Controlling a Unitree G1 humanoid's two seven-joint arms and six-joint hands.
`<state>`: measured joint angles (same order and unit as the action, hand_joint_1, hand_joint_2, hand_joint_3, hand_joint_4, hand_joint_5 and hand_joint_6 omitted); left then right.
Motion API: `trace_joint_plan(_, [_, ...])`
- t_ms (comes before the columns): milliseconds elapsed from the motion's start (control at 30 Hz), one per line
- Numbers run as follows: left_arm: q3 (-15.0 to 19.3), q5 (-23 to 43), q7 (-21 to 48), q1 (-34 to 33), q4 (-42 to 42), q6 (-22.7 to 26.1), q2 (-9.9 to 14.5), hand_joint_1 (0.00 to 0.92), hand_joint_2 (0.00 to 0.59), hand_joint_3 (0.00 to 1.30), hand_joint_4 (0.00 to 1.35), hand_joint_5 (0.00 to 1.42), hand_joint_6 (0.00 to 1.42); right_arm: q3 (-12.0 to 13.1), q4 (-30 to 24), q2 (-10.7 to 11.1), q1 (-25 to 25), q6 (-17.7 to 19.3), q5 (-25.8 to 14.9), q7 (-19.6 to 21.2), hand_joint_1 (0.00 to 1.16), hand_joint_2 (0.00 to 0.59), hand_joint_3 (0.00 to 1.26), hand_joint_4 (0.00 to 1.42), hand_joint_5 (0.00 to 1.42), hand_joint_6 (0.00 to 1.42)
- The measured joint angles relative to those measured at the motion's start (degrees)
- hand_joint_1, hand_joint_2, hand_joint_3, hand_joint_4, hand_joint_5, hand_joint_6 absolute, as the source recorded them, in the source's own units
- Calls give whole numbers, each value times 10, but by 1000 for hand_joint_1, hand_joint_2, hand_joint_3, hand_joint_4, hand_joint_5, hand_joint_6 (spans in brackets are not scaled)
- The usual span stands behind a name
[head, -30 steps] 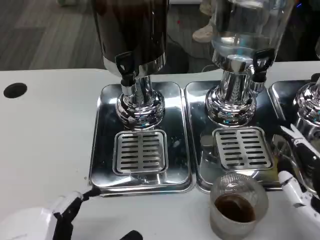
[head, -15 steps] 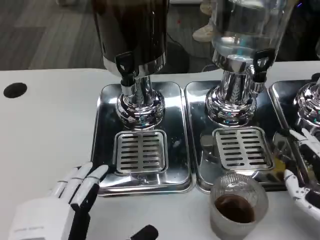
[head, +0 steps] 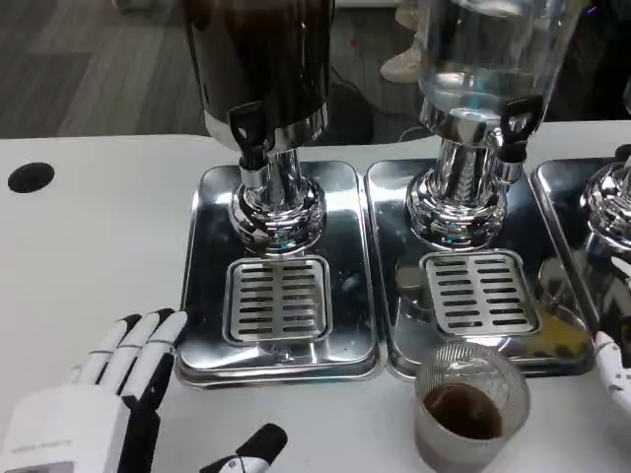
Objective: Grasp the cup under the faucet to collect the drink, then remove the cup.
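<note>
Bare white table (head: 89,256) fills the frame's left, where the left hand (head: 108,394) lies, fingers spread, holding nothing. The ribbed cup (head: 470,404), dark drink inside, stands bottom right, before the right drip tray (head: 478,292). Right hand (head: 616,367) at the edge: cannot tell.

— What shows at seven o'clock?
— The robot's left hand (head: 94,404): a blocky white back with faint grey lettering near its lower edge, white fingers (head: 148,340) with black undersides, and a black thumb with a white segment.
— And at four o'clock?
— A sliver of the right hand (head: 613,365), white fingertips with dark seams, cut by the edge.
</note>
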<state>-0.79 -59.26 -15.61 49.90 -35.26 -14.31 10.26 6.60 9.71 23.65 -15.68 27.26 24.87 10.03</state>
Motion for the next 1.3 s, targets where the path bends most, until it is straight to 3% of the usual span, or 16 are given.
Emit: trace_joint_plan(1300, [-34,4,-5,-34,32,32,-6,0,115,173,65,140,347,0,0,1,-31,49,4,12,563,580,212,109,83,0])
